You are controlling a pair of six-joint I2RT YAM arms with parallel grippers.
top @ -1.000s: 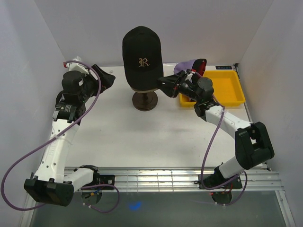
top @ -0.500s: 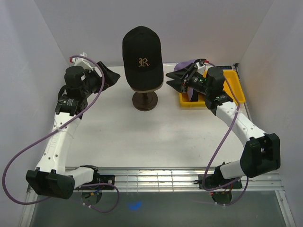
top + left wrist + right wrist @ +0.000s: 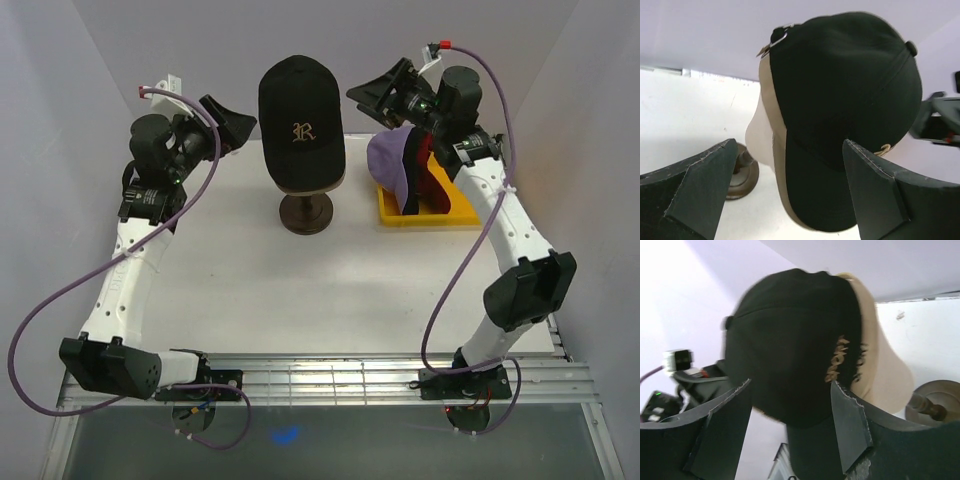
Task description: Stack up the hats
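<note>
Both arms rise from the near edge of the bench (image 3: 300, 290), and out in the middle stands the dark round stand (image 3: 307, 212) with the beige mannequin head (image 3: 756, 131) on it, the black cap with the gold R (image 3: 300, 110) sitting over that head, its R facing the near side. The left tool (image 3: 235, 125) hangs just beside the cap's left flank, jaws spread wide and empty, and the right tool (image 3: 365, 100) is up by its right flank, likewise released with nothing in it. Further back on the right, the lavender cap (image 3: 388, 160) stands on edge in the yellow tray (image 3: 445, 212) with the red cap (image 3: 424, 165) tucked against it.
</note>
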